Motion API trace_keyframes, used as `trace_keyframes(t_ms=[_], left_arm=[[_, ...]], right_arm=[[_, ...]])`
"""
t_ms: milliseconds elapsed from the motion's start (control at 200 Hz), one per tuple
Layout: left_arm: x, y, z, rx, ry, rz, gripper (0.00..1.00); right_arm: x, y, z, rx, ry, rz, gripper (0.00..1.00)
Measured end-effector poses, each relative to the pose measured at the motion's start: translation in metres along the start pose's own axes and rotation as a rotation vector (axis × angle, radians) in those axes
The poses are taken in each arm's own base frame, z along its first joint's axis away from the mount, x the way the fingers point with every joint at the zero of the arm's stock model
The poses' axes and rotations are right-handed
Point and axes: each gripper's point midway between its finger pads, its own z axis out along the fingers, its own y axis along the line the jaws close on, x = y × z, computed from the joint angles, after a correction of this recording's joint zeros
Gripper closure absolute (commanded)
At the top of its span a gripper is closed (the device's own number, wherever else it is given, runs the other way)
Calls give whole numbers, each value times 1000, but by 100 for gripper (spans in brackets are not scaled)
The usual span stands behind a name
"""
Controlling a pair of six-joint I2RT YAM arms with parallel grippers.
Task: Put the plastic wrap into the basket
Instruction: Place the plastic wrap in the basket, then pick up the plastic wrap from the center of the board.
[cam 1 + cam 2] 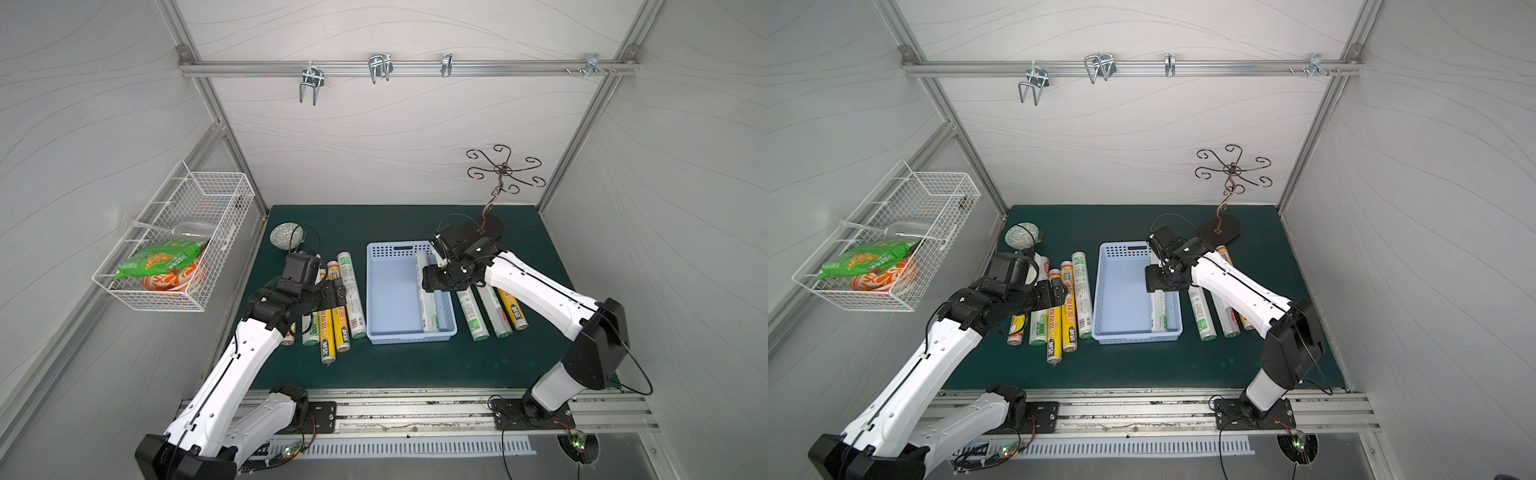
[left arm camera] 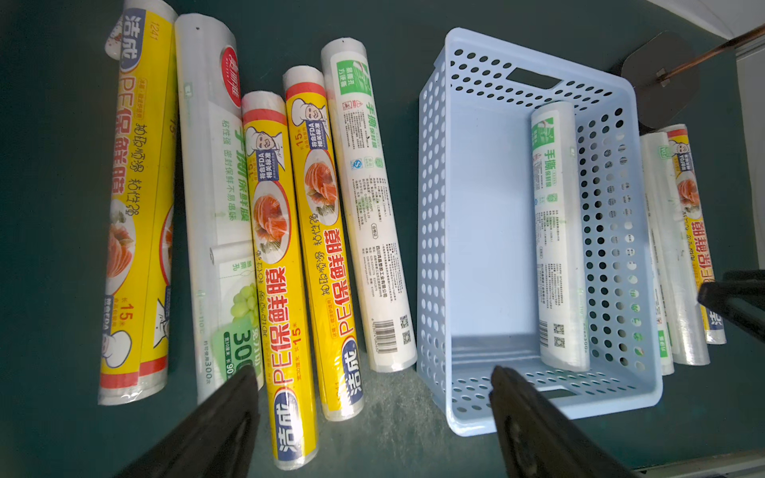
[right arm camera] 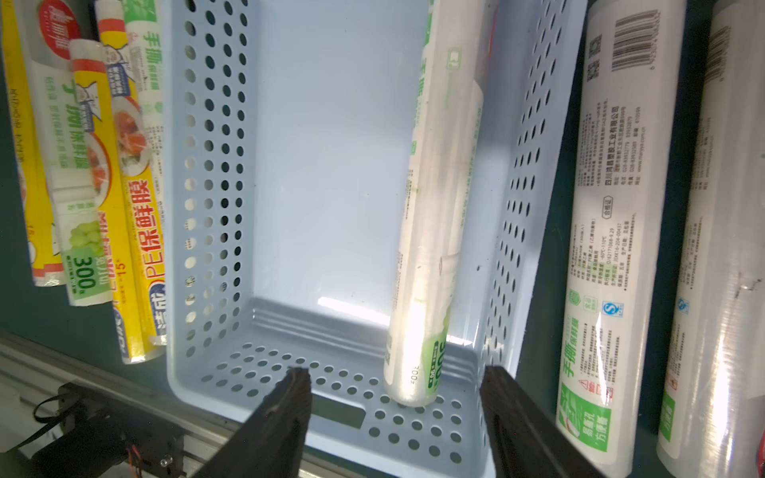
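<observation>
The light blue basket [image 1: 409,338] [image 1: 1136,337] stands mid-table. One white plastic wrap roll with green print [image 1: 428,307] [image 2: 556,231] [image 3: 439,231] lies inside it along the right wall. My right gripper [image 1: 430,286] [image 3: 395,374] hangs open just above that roll and holds nothing. Several rolls lie left of the basket, among them a yellow one [image 1: 340,328] [image 2: 285,289] and a white one [image 1: 353,299] [image 2: 368,215]. My left gripper [image 1: 340,293] [image 2: 372,376] hovers open over these. Three more rolls [image 1: 471,316] [image 1: 494,316] [image 1: 513,311] lie right of the basket.
A white wire basket [image 1: 174,232] with a green bag and an orange bowl hangs on the left wall. A patterned bowl [image 1: 284,237] sits at the back left of the green mat. A copper hook stand [image 1: 490,226] rises behind my right arm.
</observation>
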Motion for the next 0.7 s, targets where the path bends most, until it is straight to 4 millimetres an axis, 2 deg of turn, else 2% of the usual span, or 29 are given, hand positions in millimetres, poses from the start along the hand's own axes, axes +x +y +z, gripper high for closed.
trace_keyframes(t_ms=[185,415,700], left_arm=[[1,1,7,-17,31,-13,10],[-4,-2,16,-32,61,-24,12],[-4,-4,49,-77,159,-64,21]], right_arm=[[12,-3,-15,-49,3,-3,30],[23,-20,-27,-86,5,41,29],[30,-40,-42,-128,-15,90,29]])
